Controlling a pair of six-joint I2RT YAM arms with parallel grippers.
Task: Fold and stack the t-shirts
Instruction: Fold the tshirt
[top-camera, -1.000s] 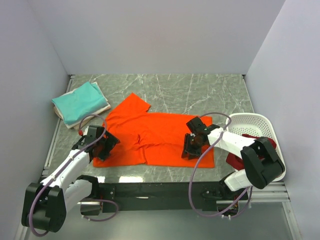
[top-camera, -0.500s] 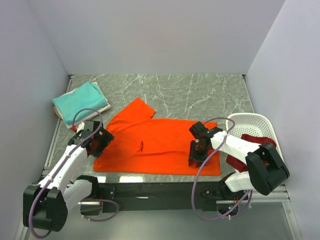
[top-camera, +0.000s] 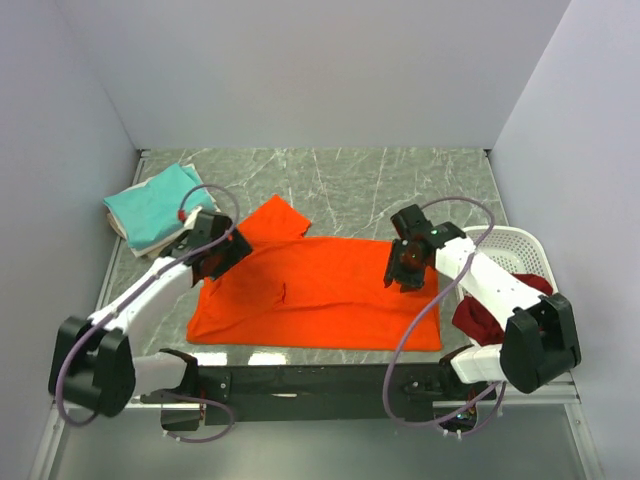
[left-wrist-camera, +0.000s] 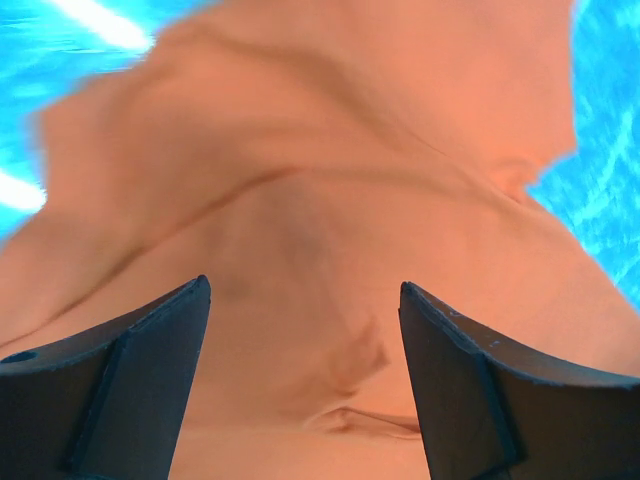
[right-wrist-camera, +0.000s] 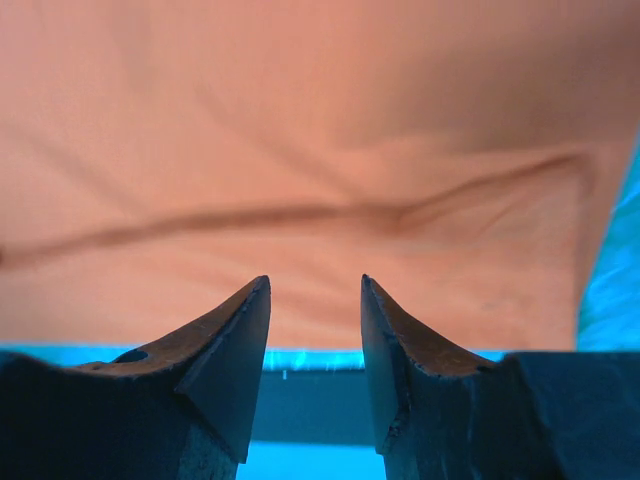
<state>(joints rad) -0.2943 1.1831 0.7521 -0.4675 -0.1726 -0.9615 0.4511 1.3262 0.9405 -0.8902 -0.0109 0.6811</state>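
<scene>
**Left jaws:** released and spread wide, with nothing between them. They are poised over the far left part of the orange t-shirt (top-camera: 320, 290), just beside its one spread sleeve. In the left wrist view the wrinkled cloth (left-wrist-camera: 300, 150) fills the space ahead of both tips.

**Right jaws:** parted by a narrower gap and also empty, over the shirt's far right corner. In the right wrist view the shirt (right-wrist-camera: 300, 120) stretches ahead, and one of its edges lies close to the tips.

**Orange t-shirt:** spread flat in the middle of the marble table (top-camera: 380, 190), between the two arms.

**Contact:** neither pair of tips touches the cloth.

**Surroundings:** a folded teal t-shirt (top-camera: 150, 200) sits at the far left on a cream t-shirt (top-camera: 140, 240), of which only the edges show. At the right, dark red cloth (top-camera: 470, 322) hangs from the white basket (top-camera: 500, 240). The right arm partly hides it, so the number of shirts there cannot be told.
</scene>
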